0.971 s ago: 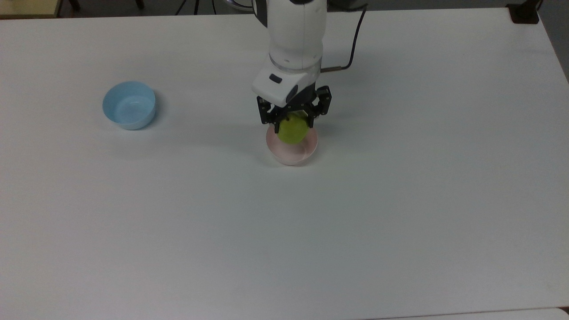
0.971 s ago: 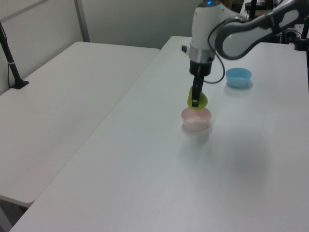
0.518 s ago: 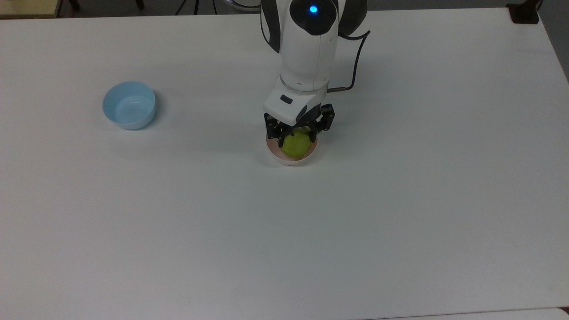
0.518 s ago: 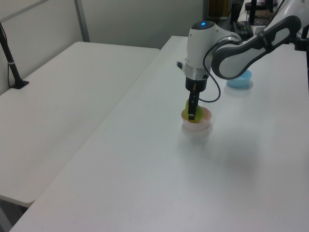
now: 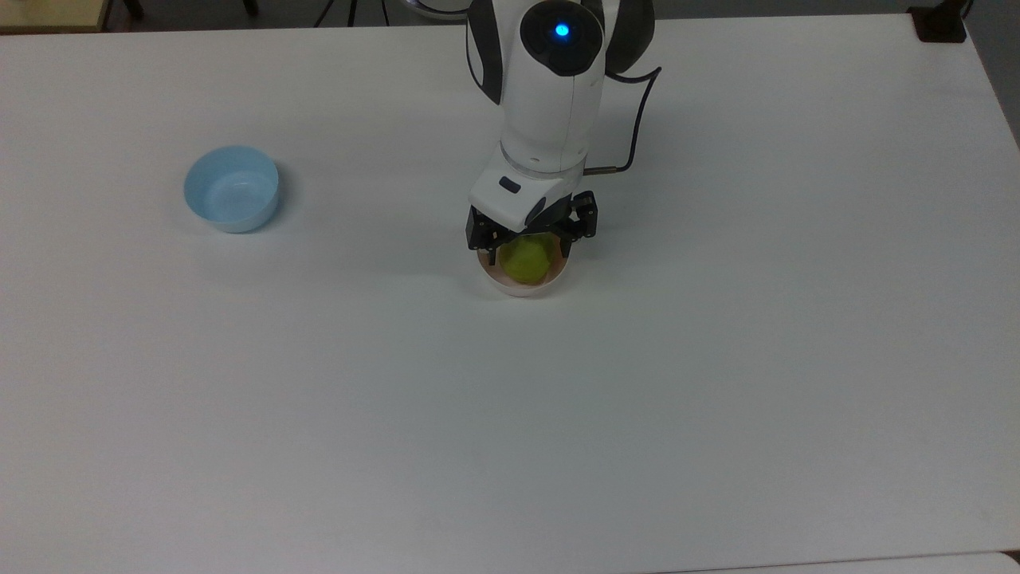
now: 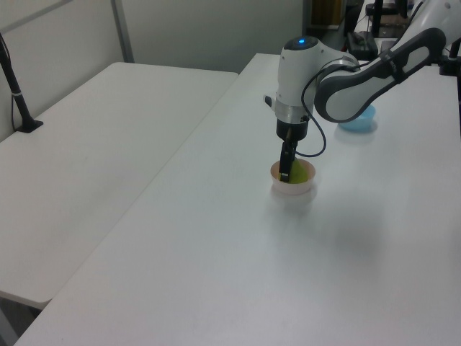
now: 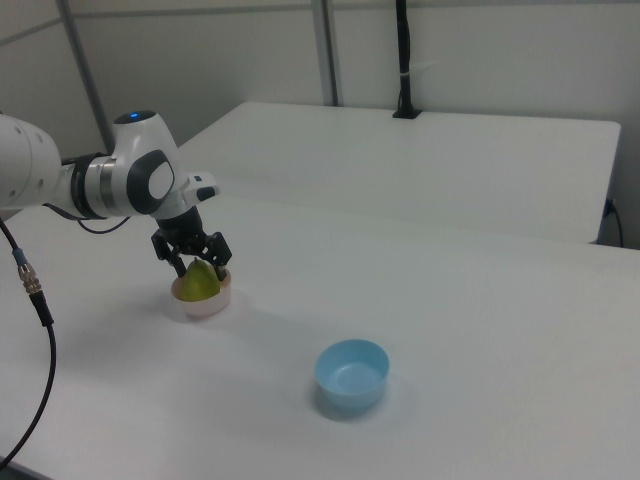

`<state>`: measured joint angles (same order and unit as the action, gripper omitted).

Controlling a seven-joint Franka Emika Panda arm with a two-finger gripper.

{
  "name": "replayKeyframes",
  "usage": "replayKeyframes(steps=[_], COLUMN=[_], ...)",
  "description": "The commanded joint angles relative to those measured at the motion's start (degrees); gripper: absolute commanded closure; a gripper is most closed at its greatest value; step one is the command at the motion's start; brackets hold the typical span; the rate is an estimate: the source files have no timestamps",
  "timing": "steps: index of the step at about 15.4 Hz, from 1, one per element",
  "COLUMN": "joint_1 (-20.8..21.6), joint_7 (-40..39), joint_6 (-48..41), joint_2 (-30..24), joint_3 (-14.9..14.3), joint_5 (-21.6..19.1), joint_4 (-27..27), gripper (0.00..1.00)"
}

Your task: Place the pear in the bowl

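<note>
Landmark: the pink bowl (image 5: pixel 522 275). Entries run left to right across the top view.

Well off to the top view's left of the pink bowl: a light blue bowl (image 5: pixel 231 188), upright, with nothing in it, apart from everything else. Not the target, so it sits where it is with no part in the step.

At the pink bowl: the pear (image 5: pixel 526 259) is inside it, its lower bulk below the rim and its narrower top poking above, as the right view shows (image 7: pixel 201 281). The hand (image 5: pixel 530 239) is directly above the pink bowl and reaches down into it, fingers on either side of the pear. In the top view the fingers appear spread a little wider than the fruit, so I judge the grip let go; contact at the pads cannot be ruled out. Coming straight down makes sense: the pear lands centred and cannot roll over the rim.

To the top view's right of the pink bowl: bare white desk (image 5: pixel 797 319).

Hard to make out:
- The far rim of the pink bowl and the pear's stem lie under the hand in the top view.
- In the left view one dark finger (image 6: pixel 287 164) covers the pear's near side.
- Whether the pear rests on the bowl floor is hidden by the wall.
</note>
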<state>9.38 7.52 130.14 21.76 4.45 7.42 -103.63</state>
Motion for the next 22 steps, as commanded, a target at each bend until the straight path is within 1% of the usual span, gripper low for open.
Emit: replayKeyframes(steps=[1, 2, 7, 8, 10, 13, 17, 18, 20, 22], joint_1=[0.0, -0.2, -4.0, -4.8, -6.3, -9.2, -13.7, -15.0, -16.9, -17.1], joint_7=[1.9, 1.9, 2.1, 2.1, 2.1, 2.0, 0.9, -1.1, -8.1, -12.0], joint_6=[-3.4, -5.7, -19.6, -23.1, -26.6, -31.0, -35.9, -36.0, -35.5, -34.3], joint_2=[-3.0, -4.0, -8.7, -10.4, -13.0, -16.9, -22.0, -23.2, -23.9, -23.4], joint_3=[-0.3, -0.2, -0.2, -0.2, -0.1, -0.1, -0.2, -0.2, -0.6, -0.8], joint_5=[1.4, 1.4, 0.8, 0.5, 0.1, -2.5, -4.8, -6.0, -8.9, -9.4], joint_4=[-0.3, 0.4, 6.1, 6.9, 7.4, 7.7, 7.2, 6.7, 6.3, 6.4], gripper=[0.00, 0.00, 0.00, 0.00, 0.00, 0.00, 0.00, 0.00, 0.00, 0.00])
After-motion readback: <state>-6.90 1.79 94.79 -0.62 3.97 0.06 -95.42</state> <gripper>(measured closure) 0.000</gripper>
